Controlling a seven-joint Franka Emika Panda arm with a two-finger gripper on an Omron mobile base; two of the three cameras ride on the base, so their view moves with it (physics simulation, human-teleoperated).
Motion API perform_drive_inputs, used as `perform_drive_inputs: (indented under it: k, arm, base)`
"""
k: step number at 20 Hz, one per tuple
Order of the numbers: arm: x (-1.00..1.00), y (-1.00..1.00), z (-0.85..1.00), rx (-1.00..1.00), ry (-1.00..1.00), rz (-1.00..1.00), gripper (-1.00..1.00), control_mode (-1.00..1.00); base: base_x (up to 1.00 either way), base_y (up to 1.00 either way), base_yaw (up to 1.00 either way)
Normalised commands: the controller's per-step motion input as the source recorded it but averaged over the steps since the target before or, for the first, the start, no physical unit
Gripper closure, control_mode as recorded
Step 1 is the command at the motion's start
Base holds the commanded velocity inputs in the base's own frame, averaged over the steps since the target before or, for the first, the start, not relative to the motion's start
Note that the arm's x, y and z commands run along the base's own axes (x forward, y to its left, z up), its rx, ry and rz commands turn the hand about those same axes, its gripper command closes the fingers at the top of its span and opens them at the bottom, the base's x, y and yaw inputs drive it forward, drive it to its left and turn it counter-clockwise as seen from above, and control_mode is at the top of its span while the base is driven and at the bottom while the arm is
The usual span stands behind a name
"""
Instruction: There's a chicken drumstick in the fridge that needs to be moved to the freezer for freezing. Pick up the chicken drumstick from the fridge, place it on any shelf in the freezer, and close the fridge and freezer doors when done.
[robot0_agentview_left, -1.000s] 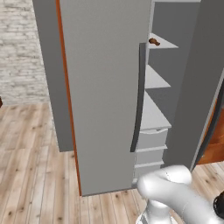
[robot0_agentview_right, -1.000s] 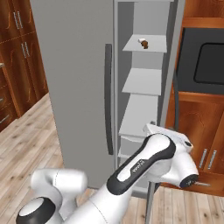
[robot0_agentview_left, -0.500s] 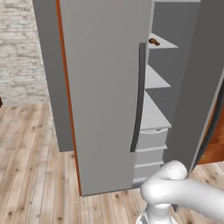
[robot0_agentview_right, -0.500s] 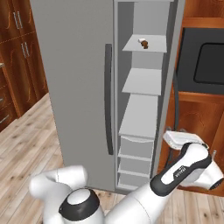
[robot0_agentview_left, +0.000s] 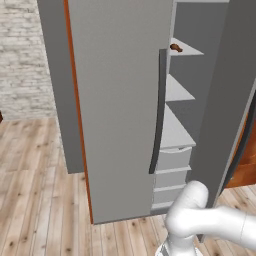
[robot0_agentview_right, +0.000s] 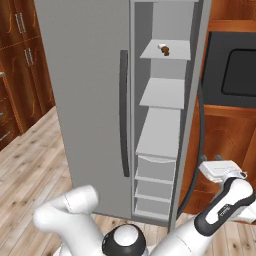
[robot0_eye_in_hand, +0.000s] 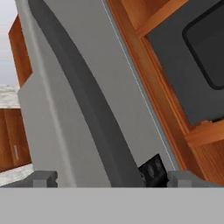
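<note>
Beside the open door's handle, gripper (robot0_agentview_right: 220, 170) in plain view.

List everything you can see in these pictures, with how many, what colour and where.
chicken drumstick: one, reddish-brown, on the top shelf of the open compartment.
shelves: three, flat pale grey, stacked in that open compartment.
drawers: three, pale grey, below the shelves.
closed door: one, grey, with a long dark curved handle, left of the open compartment.
open door: one, grey, swung out on the right, with a dark handle.
wooden cabinets: brown, on both sides of the unit.
black oven: one, in the right cabinets.
plank floor: light wood.
gripper: one, open, at the open door's handle.
</note>
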Motion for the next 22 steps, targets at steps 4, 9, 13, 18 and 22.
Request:
perform_drive_inputs:
  k: [4,9,13,18,22]
  arm:
    - [0.49,-0.14,-0.58,-0.01,0.0,-0.08,-1.0,-1.0]
    - [0.54,-0.39,-0.36,0.0,0.0,-0.06,-1.0,-1.0]
    - [0.2,-0.03,-0.31,0.0,0.0,-0.16,-1.0,-1.0]
    - [0.05,0.04,-0.2,-0.01,0.01,-0.22,-1.0,-1.0]
    - [0.01,0.08,0.0,0.0,0.02,-0.09,-1.0,-1.0]
  base:
    - [0.0,0.0,0.0]
    - [0.0,0.0,0.0]
    - [0.0,0.0,0.0]
    - [0.0,0.0,0.0]
    - [0.0,0.0,0.0]
